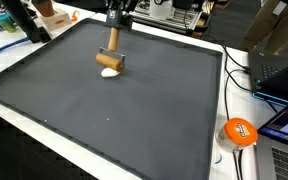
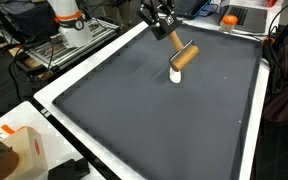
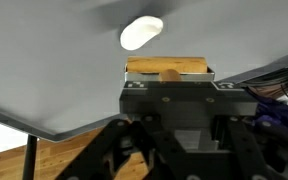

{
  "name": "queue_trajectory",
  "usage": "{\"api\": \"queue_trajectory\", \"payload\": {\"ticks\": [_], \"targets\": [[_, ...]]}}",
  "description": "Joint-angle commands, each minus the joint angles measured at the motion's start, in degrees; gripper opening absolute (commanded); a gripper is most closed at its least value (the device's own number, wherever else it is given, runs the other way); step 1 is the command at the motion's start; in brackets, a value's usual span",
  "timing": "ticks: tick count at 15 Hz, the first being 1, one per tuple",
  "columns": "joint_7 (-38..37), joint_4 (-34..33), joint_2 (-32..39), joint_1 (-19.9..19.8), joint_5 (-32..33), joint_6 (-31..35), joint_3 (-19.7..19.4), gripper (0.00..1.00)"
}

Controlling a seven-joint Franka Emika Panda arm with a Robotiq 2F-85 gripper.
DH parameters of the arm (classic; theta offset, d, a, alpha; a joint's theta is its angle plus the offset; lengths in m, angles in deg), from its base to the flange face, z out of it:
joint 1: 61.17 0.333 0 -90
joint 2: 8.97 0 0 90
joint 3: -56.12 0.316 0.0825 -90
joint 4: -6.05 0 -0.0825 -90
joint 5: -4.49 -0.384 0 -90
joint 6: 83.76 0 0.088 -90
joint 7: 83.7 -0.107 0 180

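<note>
While the fingers (image 2: 164, 25) clamp a wooden hand roller (image 2: 184, 56), a white lump (image 2: 175, 76) lies just beside.

Even, diffuse overhead light in both exterior views leaves the dark mat (image 1: 104, 110) matte, with only a faint soft shadow beneath the wooden tool (image 1: 111, 55); in the wrist view the near claw (image 3: 169, 75) is dim and blurred, and the white lump (image 3: 141, 32) is nearly overexposed.
</note>
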Motion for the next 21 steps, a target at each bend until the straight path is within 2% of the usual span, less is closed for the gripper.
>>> {"api": "queue_trajectory", "payload": {"ticks": [1,6,10,13,18,21], "targets": [[0.2,2.5,-3.9,-3.8,-1.3,2.6,2.9,0.22],[0.8,2.6,-4.2,-6.9,-0.8,1.0,6.3,0.22],[2.2,-3.3,1.7,-2.7,1.1,-5.5,3.2,0.22],[6.5,-11.8,1.9,-0.1,-1.9,-20.3,3.4,0.22],[18.8,-24.7,0.7,-0.3,-7.4,-44.5,5.8,0.22],[28.0,-34.7,3.3,0.0,-12.9,-59.4,6.7,0.22]]}}
